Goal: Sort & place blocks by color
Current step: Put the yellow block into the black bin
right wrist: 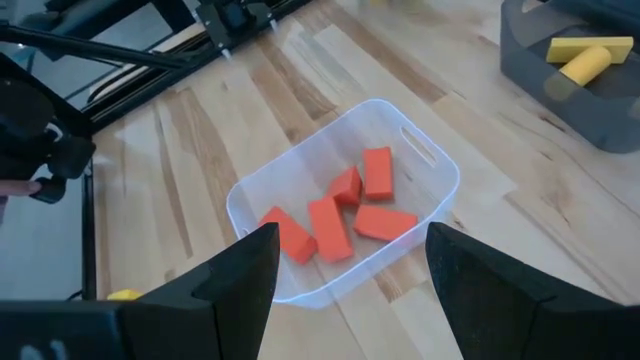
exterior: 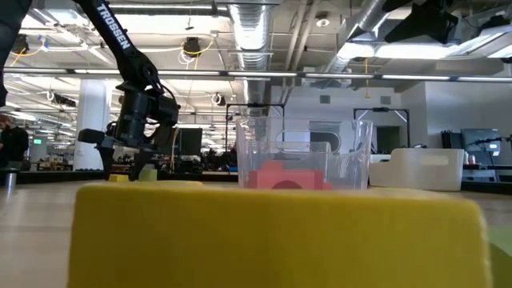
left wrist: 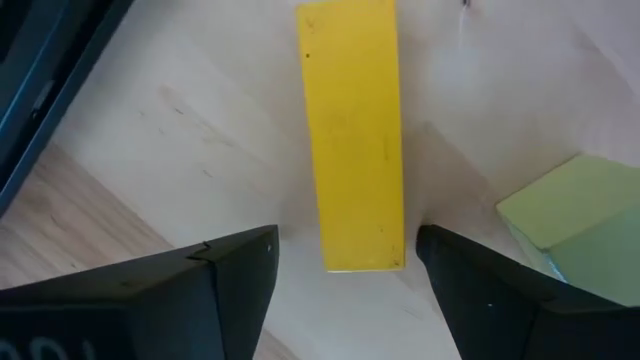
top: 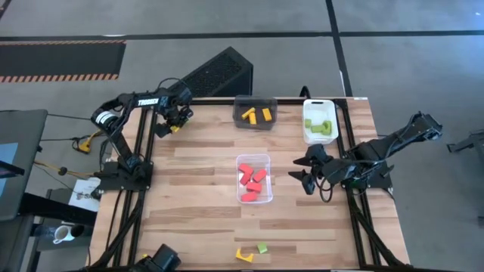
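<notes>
My left gripper (top: 172, 122) is open, low over the table's far left corner. In the left wrist view (left wrist: 347, 250) its fingers stand on either side of the near end of a yellow bar (left wrist: 352, 130) lying flat on the wood, not touching it. A light green block (left wrist: 575, 215) lies beside the bar. My right gripper (top: 305, 172) is open and empty, to the right of the clear bin (top: 266, 160), which holds several red blocks (right wrist: 340, 215). A yellow wedge (top: 243, 255) and a green piece (top: 262, 247) lie at the near edge.
A dark bin (top: 255, 100) with yellow blocks stands at the far middle. A white bin (top: 318, 106) with green blocks stands at the far right. In the low view the near-edge yellow piece (exterior: 280, 236) fills the foreground. Bare wood lies left of the clear bin.
</notes>
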`<state>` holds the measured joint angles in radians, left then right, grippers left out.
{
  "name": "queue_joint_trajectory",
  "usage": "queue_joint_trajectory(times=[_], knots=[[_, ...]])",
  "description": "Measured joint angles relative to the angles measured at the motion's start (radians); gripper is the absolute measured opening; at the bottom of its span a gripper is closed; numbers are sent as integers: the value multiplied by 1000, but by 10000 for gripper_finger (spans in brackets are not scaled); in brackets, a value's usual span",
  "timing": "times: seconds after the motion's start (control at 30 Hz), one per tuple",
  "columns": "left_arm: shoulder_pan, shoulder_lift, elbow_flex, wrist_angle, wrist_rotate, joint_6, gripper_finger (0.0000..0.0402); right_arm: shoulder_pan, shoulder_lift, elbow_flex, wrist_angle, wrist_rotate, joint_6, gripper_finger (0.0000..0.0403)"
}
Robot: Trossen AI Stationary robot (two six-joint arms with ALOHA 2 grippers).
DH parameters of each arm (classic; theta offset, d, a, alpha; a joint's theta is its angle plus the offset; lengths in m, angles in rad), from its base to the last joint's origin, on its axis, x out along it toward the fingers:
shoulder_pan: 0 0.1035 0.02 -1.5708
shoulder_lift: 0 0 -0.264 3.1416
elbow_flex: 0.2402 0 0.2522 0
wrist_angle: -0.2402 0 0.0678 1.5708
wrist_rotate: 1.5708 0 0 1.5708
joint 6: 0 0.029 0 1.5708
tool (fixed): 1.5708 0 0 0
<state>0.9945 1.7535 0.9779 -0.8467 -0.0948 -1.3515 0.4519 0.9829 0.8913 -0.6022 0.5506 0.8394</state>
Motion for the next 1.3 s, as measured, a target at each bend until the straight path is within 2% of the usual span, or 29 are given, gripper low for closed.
queue_joint_trajectory(times=[0.1,0.53,0.7,0.77,0.87,1.13,1.3], knots=[[3,0,0,10,-1,7,220,0,0,0,0,0,-2,276],[8,-8,1,26,4,17,108,0,0,0,0,0,-1,276],[8,-11,2,19,5,42,76,0,0,0,-7,0,0,276],[4,-14,5,13,-2,62,74,0,-1,0,-9,0,0,276],[-9,-42,6,0,-68,68,79,0,-9,0,-21,0,0,276],[-42,-222,11,32,-108,198,75,-18,-23,0,-26,7,-56,276],[-124,-347,11,176,-99,279,77,-48,-23,0,-8,-1,-115,276]])
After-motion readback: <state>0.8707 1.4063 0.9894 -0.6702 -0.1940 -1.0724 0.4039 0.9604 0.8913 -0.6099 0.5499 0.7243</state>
